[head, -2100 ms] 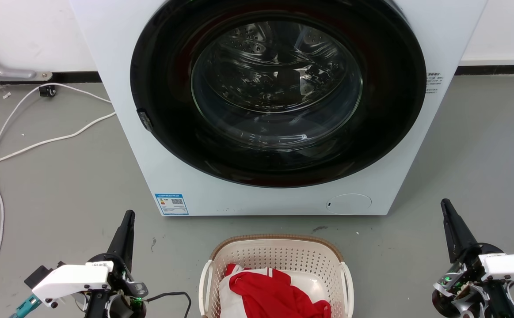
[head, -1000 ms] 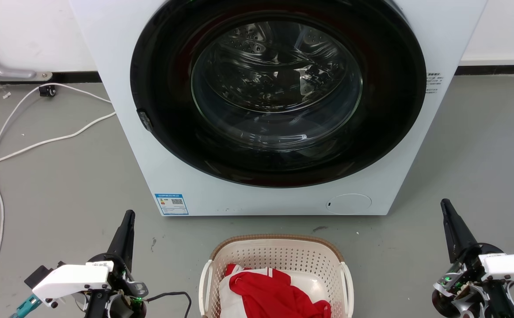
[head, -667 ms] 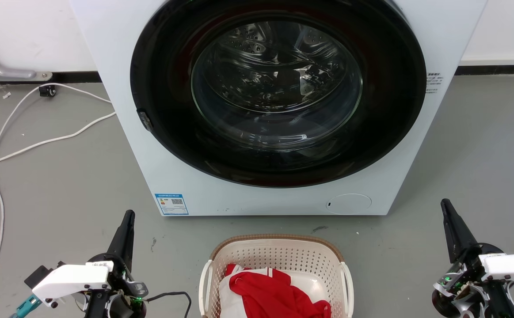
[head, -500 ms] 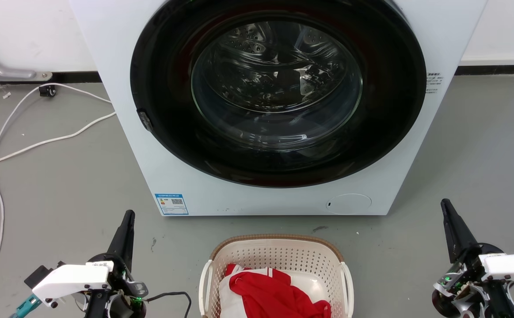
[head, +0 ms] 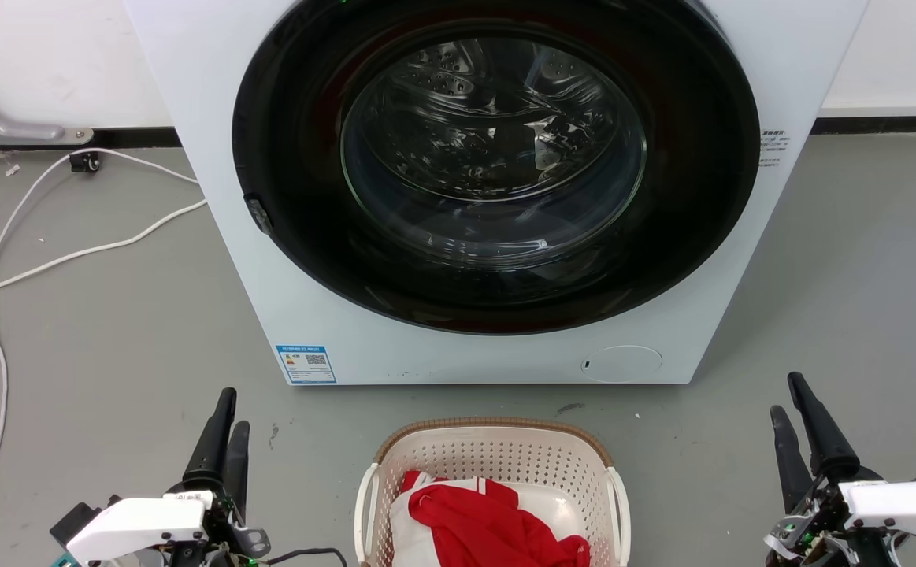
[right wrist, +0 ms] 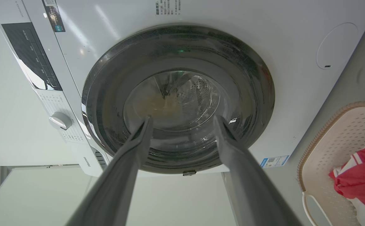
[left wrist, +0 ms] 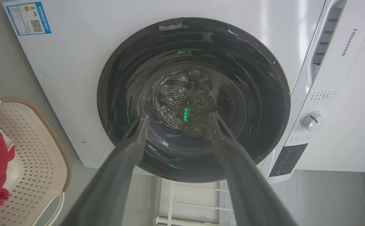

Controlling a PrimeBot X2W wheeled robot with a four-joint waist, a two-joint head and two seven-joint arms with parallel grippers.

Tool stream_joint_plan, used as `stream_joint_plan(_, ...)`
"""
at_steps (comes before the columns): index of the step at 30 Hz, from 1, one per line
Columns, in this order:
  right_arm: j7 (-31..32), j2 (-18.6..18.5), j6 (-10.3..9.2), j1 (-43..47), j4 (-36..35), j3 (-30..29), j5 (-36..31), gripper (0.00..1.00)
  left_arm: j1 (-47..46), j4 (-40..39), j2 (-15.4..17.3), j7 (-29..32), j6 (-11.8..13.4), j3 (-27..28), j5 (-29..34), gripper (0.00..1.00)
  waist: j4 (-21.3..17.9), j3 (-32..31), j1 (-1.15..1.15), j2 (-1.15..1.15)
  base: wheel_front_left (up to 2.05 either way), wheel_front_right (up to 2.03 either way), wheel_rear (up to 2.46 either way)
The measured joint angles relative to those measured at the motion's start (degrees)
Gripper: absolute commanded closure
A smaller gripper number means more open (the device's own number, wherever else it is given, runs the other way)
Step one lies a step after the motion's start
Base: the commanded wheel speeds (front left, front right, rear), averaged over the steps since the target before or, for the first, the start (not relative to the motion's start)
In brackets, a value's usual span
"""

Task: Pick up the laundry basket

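Note:
The laundry basket [head: 497,455] is cream-white and perforated, with a brown rim and white side handles. It sits on the grey floor just in front of the washing machine, at the bottom centre of the head view, and holds a red and white garment [head: 497,520]. My left gripper [head: 233,409] is open, off to the basket's left and apart from it. My right gripper [head: 786,394] is open too, well off to the basket's right. In the left wrist view the basket [left wrist: 34,150] lies at the left edge beside my open gripper [left wrist: 178,116]. In the right wrist view the basket [right wrist: 336,147] lies at the right edge beside my open gripper [right wrist: 183,118].
A white front-loading washing machine [head: 213,236] with a shut round glass door [head: 493,150] stands directly behind the basket. White cables [head: 32,260] trail over the floor at the left. A white wall runs along the back.
Both grippers have opened: each showed one closed dark point before and now shows two spread fingers. Both have also sunk a little lower in the head view. The basket has not moved.

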Motion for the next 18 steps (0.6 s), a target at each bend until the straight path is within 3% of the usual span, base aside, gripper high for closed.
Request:
stream_joint_plan(12,-3.05,0.00,0.00,0.51,-0.01,0.11,-3.96,0.00,0.93,-1.68,0.00,-3.11,0.00,0.40,4.52,0.00,-0.05,0.01,0.00,0.00,0.00,0.00,0.00)
stream_joint_plan(18,-4.43,0.01,0.00,0.51,0.47,-0.46,-10.28,0.00,1.33,-2.49,0.01,-4.48,0.00,1.76,7.70,0.00,-0.08,0.00,0.00,0.00,0.00,0.00,0.00)
